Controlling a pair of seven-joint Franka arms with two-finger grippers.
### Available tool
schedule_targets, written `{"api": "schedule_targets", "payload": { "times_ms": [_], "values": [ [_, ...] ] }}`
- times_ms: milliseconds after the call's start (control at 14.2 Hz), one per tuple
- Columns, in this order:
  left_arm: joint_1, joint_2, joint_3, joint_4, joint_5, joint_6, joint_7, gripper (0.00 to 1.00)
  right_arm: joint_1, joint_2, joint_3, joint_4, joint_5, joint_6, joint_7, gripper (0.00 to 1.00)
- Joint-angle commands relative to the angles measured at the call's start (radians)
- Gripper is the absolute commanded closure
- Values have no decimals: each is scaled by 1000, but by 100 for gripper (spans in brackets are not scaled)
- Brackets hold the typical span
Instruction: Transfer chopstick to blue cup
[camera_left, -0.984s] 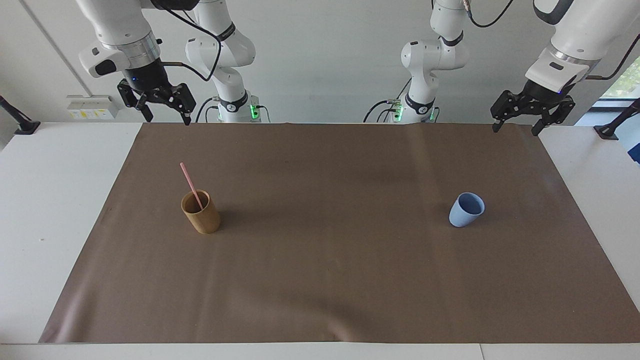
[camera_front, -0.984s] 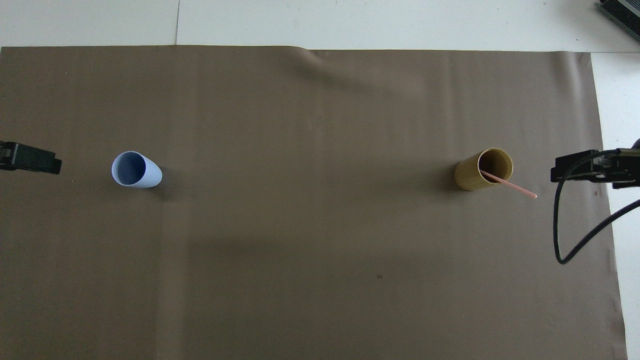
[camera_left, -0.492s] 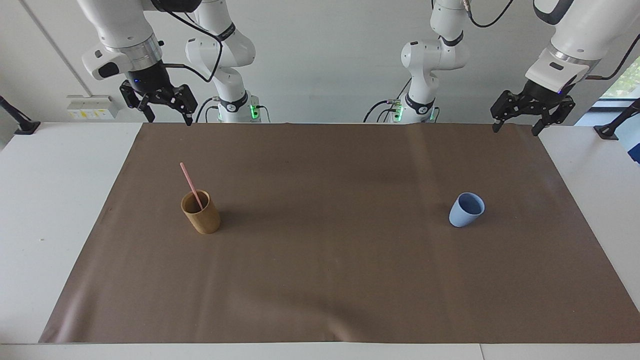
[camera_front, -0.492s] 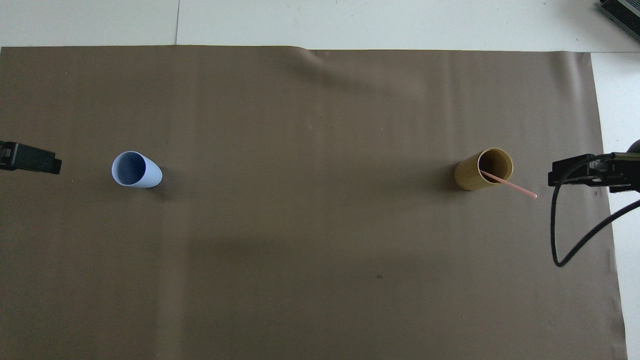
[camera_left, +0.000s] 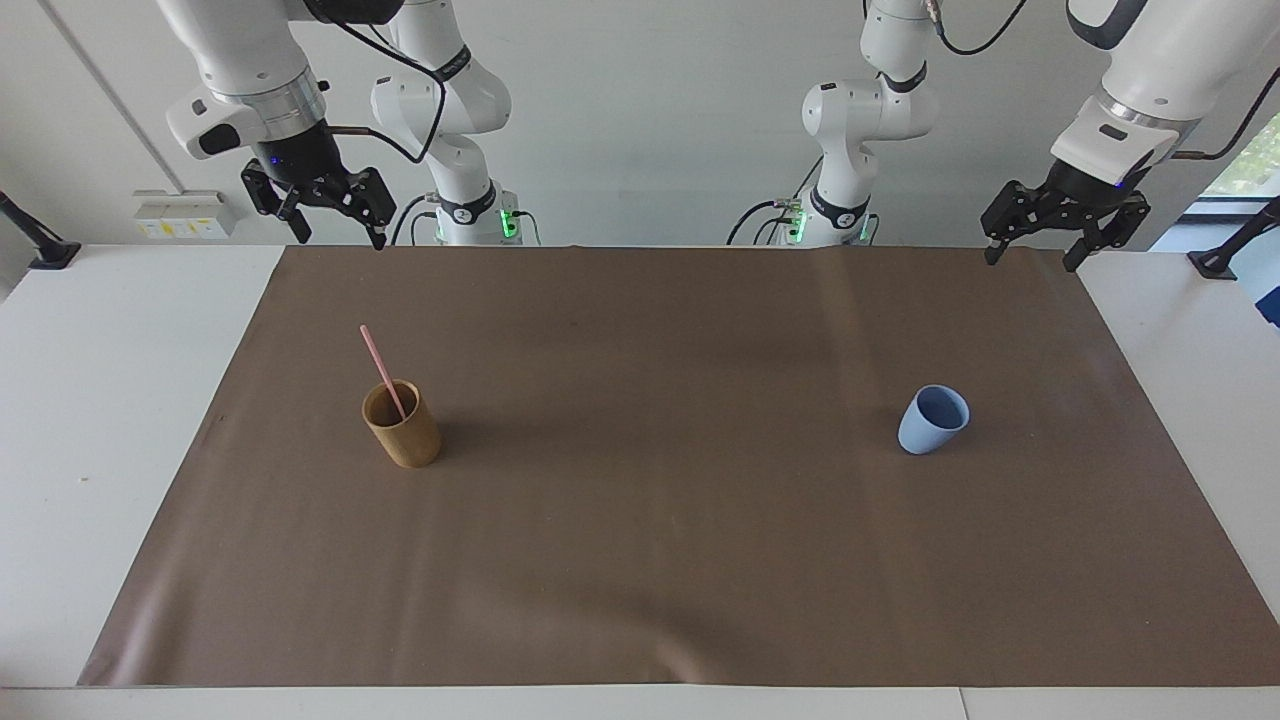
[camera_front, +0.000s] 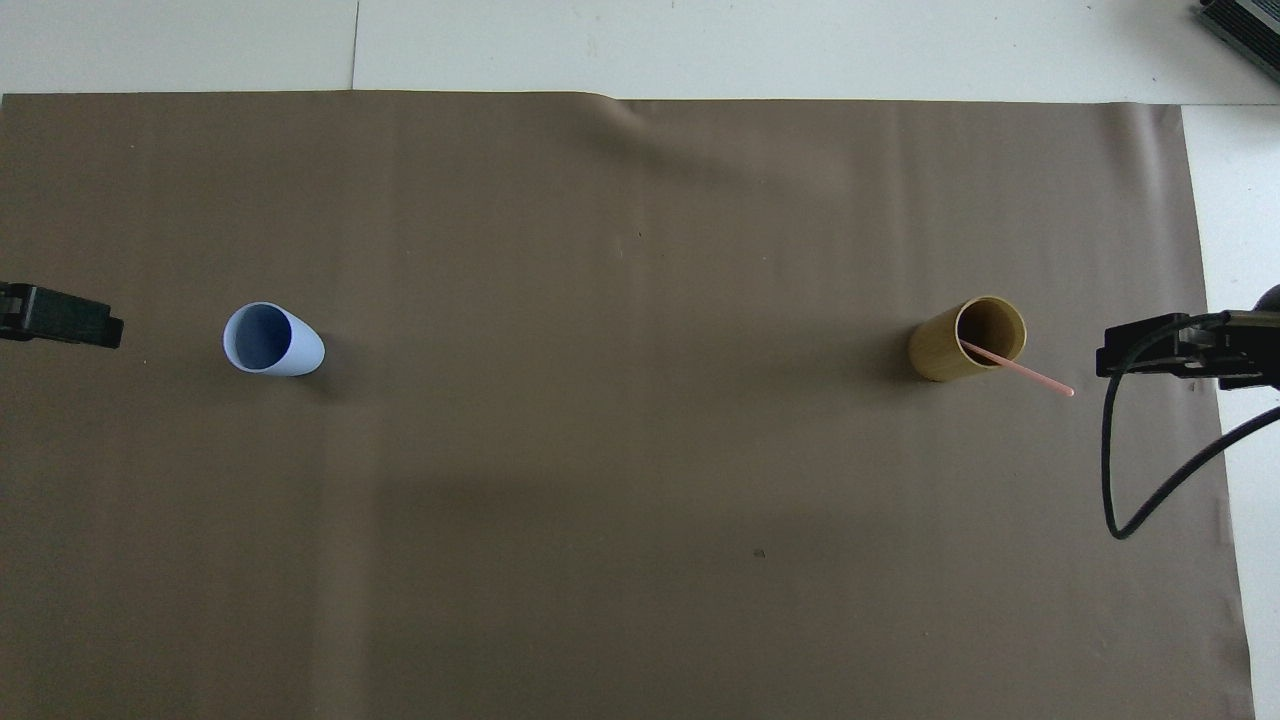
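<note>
Facing view: we see the chopstick (camera_left: 380, 367) leaning in the tan cup (camera_left: 402, 426) (right arm's end); blue cup (camera_left: 932, 420) empty. Left end effector (camera_left: 1034, 256) and right end effector (camera_left: 338, 240) spread, raised.
Overhead view: we find the same contents.

We are seeing a pink chopstick (camera_left: 381, 370) in a tan cup (camera_left: 402, 424), a light-blue cup (camera_left: 933, 419), a plain brown mat (camera_left: 660, 520), and a white table (camera_left: 90, 400).
</note>
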Motion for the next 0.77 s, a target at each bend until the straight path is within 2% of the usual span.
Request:
{"api": "schedule_targets", "payload": {
  "times_ms": [0,281,703],
  "values": [
    [8,-17,-6,-12,2,6,-4,0,-8,-24,1,-27,3,0,-24,0],
    [8,-3,-6,17,-9,-14,-10,0,-8,-24,1,-28,3,0,-26,0],
    [8,-6,-6,8,-4,-9,-9,0,-8,-24,1,-28,3,0,-26,0]
  ]
}}
